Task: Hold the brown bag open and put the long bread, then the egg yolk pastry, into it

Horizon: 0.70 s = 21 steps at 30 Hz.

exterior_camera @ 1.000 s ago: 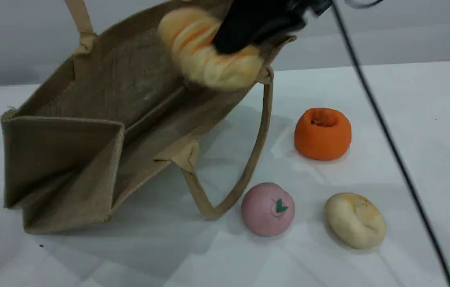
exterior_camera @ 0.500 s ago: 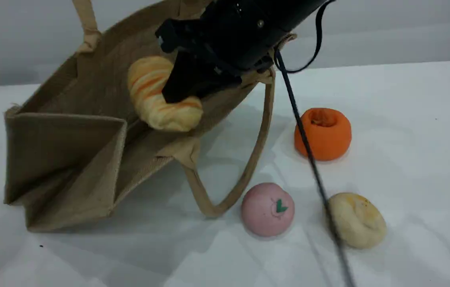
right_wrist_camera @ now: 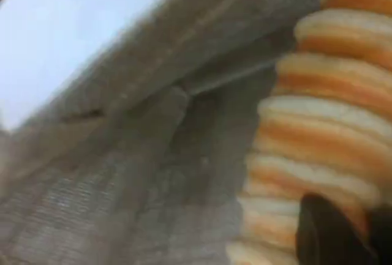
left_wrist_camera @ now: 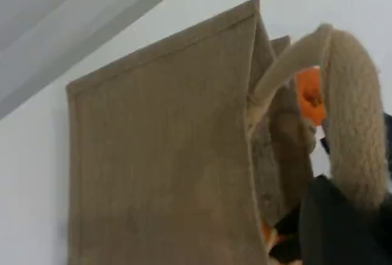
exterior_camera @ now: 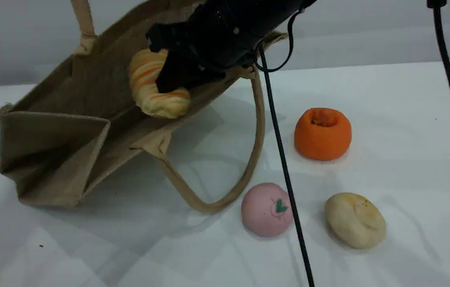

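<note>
Long bread inside the bag mouth, not yet let go.

The right gripper [exterior_camera: 169,81] is clamped on the long bread [exterior_camera: 151,85], which hangs within the open mouth of the brown bag [exterior_camera: 53,139], above its lower wall and short of the closed bottom. The left gripper [left_wrist_camera: 343,228] is closed around the bag's upper handle [left_wrist_camera: 352,124], lifting that side so the mouth gapes while the bag lies tilted on the table [exterior_camera: 408,99]. The egg yolk pastry [exterior_camera: 355,220] waits well right of the bag, just beside a pink ball [exterior_camera: 267,209]; an orange fruit [exterior_camera: 322,133] sits beyond them. Risks as I judge them: released this near the mouth, the soft loaf may roll back out along the sloping wall; if the handle slips, the mouth collapses onto the arm; the dangling cable [exterior_camera: 284,167] could drag the pink ball.
</note>
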### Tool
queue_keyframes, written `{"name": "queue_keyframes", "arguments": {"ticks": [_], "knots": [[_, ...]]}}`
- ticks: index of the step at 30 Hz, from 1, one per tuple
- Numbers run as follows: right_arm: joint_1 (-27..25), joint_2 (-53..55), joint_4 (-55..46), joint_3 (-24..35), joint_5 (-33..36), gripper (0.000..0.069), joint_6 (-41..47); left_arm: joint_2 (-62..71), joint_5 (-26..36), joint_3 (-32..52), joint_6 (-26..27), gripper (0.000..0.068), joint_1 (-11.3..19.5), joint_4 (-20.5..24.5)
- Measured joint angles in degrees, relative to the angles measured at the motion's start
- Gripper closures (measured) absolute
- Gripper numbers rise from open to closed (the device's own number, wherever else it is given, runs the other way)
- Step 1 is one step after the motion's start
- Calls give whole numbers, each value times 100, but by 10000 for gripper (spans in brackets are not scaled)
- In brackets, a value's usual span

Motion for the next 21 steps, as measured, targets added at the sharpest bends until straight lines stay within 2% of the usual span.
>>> {"name": "queue_keyframes", "arguments": {"ticks": [4, 12, 15, 21], "knots": [[0, 0, 23, 0, -180, 639, -1, 0, -1, 0, 19, 595, -2, -278], [0, 0, 194, 0, -607, 595, -12, 0, -16, 0, 67, 595, -122, -249], [0, 0, 143, 0, -643, 524, -45, 0, -9, 0, 144, 595, -130, -257], [-7, -50, -226, 0, -347, 269, -73, 0, -2, 0, 148, 595, -130, -250]]}}
